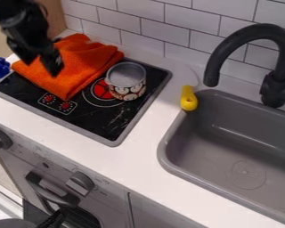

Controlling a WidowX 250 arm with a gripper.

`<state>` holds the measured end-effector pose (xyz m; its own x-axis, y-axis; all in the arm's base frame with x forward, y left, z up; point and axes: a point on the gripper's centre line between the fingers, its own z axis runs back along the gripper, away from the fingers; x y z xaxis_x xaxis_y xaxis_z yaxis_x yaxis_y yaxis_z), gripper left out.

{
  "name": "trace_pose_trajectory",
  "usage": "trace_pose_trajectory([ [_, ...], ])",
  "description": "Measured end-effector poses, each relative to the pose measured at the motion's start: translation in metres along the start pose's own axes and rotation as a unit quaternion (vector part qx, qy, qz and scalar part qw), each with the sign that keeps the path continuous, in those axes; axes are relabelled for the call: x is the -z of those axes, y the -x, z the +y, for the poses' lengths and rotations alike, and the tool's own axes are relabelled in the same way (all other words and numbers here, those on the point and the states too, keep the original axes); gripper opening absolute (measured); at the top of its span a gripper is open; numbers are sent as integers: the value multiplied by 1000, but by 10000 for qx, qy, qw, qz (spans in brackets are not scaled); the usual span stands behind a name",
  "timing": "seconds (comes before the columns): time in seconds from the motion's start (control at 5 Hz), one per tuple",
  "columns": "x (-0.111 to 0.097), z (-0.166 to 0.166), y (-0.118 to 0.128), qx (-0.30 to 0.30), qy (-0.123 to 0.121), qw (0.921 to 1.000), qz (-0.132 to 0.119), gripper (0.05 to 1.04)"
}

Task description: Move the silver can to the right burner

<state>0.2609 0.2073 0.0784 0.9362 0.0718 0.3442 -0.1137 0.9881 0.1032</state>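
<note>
The silver can (126, 81) is sitting at the stove's (100, 121) two o'clock, overlapping the red burner (101, 90). Toward ten o'clock, the gripper (41, 64) is hanging over the orange towel (85, 67), spread wide, holding nothing — sweeping low could be snagging cloth and shoving the can; clipping its rim could be tipping it. The can's open top is showing bare grey inside — the sink (228, 140), toward four o'clock, is showing its drain (246, 174).

The claw (41, 63) is blurred, the sink (164, 153) cropped.
</note>
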Motion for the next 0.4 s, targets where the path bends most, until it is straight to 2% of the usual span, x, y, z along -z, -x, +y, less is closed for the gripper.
trace_pose_trajectory([
  [0.2,-6,31,-17,-1056,-209,9942,69,996],
  [0.4,-12,51,-32,-1850,-323,9819,239,996],
])
